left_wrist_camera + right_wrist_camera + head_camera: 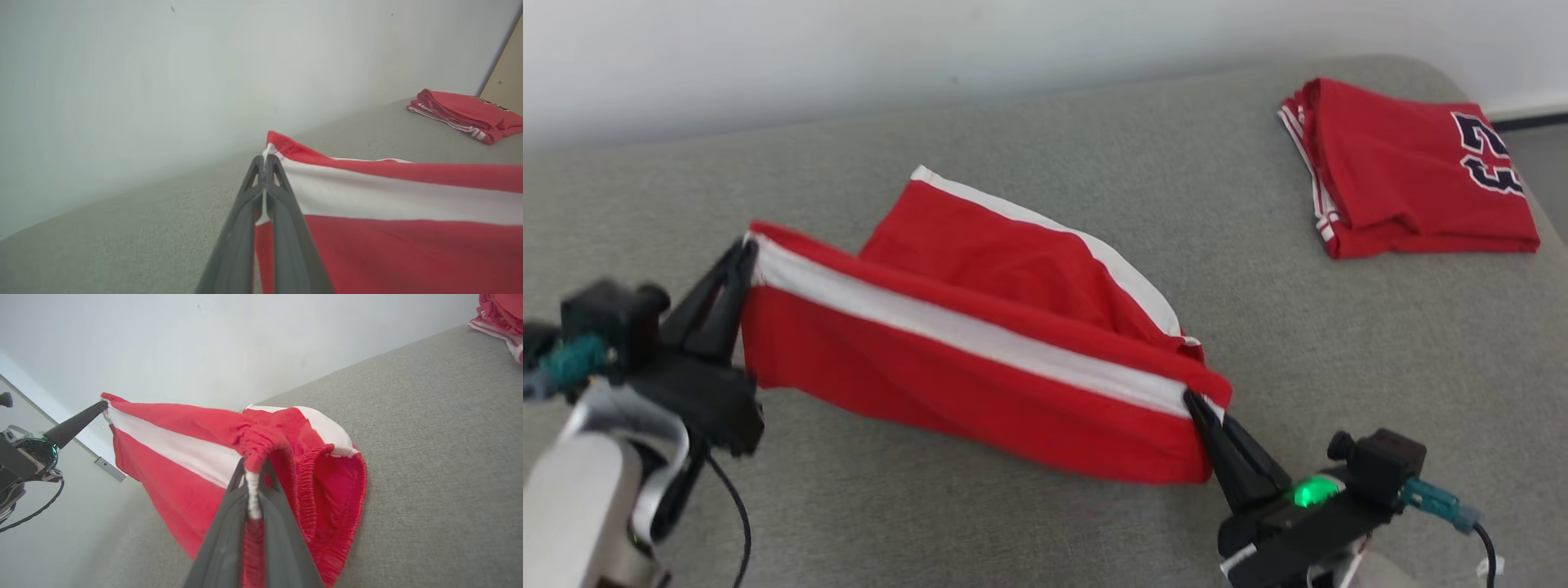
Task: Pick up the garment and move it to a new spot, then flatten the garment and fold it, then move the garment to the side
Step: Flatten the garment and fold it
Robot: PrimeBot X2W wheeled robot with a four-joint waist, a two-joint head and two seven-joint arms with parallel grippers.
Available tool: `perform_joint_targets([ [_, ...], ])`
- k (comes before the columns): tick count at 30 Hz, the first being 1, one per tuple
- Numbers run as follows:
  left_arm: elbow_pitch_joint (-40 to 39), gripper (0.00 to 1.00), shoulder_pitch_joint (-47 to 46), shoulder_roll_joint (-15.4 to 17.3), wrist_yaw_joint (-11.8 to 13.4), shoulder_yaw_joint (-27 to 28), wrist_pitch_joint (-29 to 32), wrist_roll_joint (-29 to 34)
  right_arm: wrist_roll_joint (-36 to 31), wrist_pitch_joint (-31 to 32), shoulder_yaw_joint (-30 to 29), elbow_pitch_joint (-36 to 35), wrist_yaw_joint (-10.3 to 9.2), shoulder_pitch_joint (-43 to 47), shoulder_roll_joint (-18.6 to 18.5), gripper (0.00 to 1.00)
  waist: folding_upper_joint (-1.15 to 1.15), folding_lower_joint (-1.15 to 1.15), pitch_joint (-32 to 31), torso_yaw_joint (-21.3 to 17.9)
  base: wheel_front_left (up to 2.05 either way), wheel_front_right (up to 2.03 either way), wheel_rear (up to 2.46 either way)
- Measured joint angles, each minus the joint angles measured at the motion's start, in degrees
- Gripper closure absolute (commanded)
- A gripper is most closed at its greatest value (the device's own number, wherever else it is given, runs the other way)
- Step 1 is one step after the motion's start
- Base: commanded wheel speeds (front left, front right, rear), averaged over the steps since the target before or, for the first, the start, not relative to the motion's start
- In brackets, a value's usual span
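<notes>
While both claws are clamped tight, the shorts hang stretched between them. Left claw (743, 253) is pressed together on one end of the red shorts (947, 384), right at the white side stripe; in the left wrist view the fingertips (265, 161) pinch the cloth edge, with a sliver of white caught between the two dark fingers. Right claw (1194, 402) is pinching the other end; the right wrist view has it (253, 469) biting the gathered elastic waistband, white cord or trim running down between the fingers.

The near side of the shorts is pulled taut, stripe running straight from claw to claw, and this side is held up off the counter (1339, 351). The far side sags behind it, its white-edged part lying on the grey cloth surface. Can't tell if the lower red edge touches the counter.

The shorts sit in the middle of the counter, slightly to the robot's left. The left claw also shows in the right wrist view (100, 405), at the far corner of the shorts (179, 490).

A folded red jersey (1405, 180) with dark numbers lies at the far right corner, well apart from the shorts. A white wall (849, 49) stands behind the counter.
</notes>
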Motion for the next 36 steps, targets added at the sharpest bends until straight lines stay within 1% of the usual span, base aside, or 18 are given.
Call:
perform_joint_targets([
  [4, 4.61, 1.00, -8.27, 1.44, -0.26, -2.83, 2.60, -0.38, -1.15, -0.24, -0.62, 2.83, 0.00, -4.48, 2.15, 1.00, 0.00, 0.00, 2.97, -2.03, 0.00, 0.00, 0.00],
  [8, 9.79, 1.00, -15.12, 2.34, -0.35, -7.40, 4.20, -1.14, -2.64, -0.43, -1.04, 5.00, 0.00, -9.01, 4.67, 1.00, 0.00, 0.00, 5.85, -4.28, 0.00, 0.00, 0.00],
  [13, 16.39, 1.00, -23.85, 3.01, -0.35, -12.58, 4.48, -2.32, -5.31, -0.49, -3.10, 6.62, 0.00, -13.46, 7.64, 1.00, 0.01, 0.01, 9.27, -7.00, 0.00, 0.00, 0.00],
  [16, 20.25, 1.00, -28.49, 3.38, -0.35, -15.86, 4.57, -2.30, -7.13, -0.49, -3.36, 7.92, 0.00, -15.40, 9.20, 1.00, 0.01, 0.01, 11.04, -8.59, 0.00, 0.00, 0.00],
  [20, 25.53, 1.00, -32.28, 2.89, -0.35, -20.06, 4.11, -2.31, -8.90, -0.51, -3.48, 9.68, 0.00, -16.90, 10.22, 1.00, 0.01, 0.00, 12.98, -10.43, 0.00, 0.00, 0.00],
  [23, 29.27, 1.00, -33.76, 2.45, -0.35, -22.42, 2.69, -2.81, -9.21, -0.51, -2.88, 10.60, 0.00, -17.46, 10.88, 1.00, 0.01, 0.00, 13.94, -11.55, 0.00, 0.00, 0.00],
  [24, 29.27, 1.00, -33.76, 2.45, -0.35, -22.42, 2.69, -2.81, -9.21, -0.51, -2.88, 10.60, 0.00, -17.46, 10.88, 1.00, 0.01, 0.00, 13.94, -11.55, 0.00, 0.00, 0.00],
  [25, 31.30, 1.00, -34.55, 2.44, -0.36, -23.94, 1.42, -2.82, -9.20, -0.51, -2.12, 11.13, 0.00, -17.74, 11.11, 1.00, 0.01, 0.00, 14.34, -12.06, 0.00, 0.00, 0.00],
  [27, 33.37, 1.00, -35.48, 2.54, -0.38, -24.95, -0.42, -2.82, -9.18, -0.51, -1.66, 11.67, 0.00, -18.27, 11.28, 1.00, 0.01, -0.01, 14.58, -12.42, 0.00, 0.00, 0.00],
  [28, 34.44, 1.00, -35.87, 2.57, -0.38, -25.28, -1.37, -2.88, -9.18, -0.51, -1.43, 12.01, 0.00, -18.57, 11.37, 0.94, 0.01, 0.00, 14.63, -12.55, 0.00, 0.00, 0.00],
  [29, 35.34, 1.00, -36.22, 2.52, -0.38, -25.49, -2.63, -2.93, -9.18, -0.51, -1.16, 12.38, 0.00, -18.83, 11.45, 0.59, 0.01, 0.00, 14.63, -12.66, 0.00, 0.00, 0.00],
  [30, 36.33, 0.59, -36.51, 2.37, -0.38, -25.83, -3.42, -3.04, -9.18, -0.51, -0.98, 12.62, 0.00, -18.96, 11.54, 0.09, 0.01, 0.00, 14.54, -12.71, 0.00, 0.00, 0.00],
  [31, 37.26, 0.00, -36.66, 2.14, -0.38, -26.36, -3.98, -3.20, -9.09, -0.51, -0.86, 12.90, 0.00, -19.03, 11.66, 0.00, 0.01, 0.00, 14.40, -12.72, 0.00, 0.00, 0.00],
  [33, 38.95, 0.00, -36.69, 1.54, -0.38, -27.35, -5.16, -3.68, -7.91, -0.51, -0.90, 13.21, 0.00, -18.97, 11.66, 0.00, 0.01, -0.01, 14.00, -12.68, 0.00, 0.00, 0.00],
  [36, 40.30, 0.00, -36.74, 0.90, -0.38, -27.93, -6.91, -4.32, -8.51, -0.51, -1.05, 13.23, 0.00, -18.81, 10.84, 0.00, 0.01, -0.01, 13.40, -12.58, 0.00, 0.00, 0.00],
])
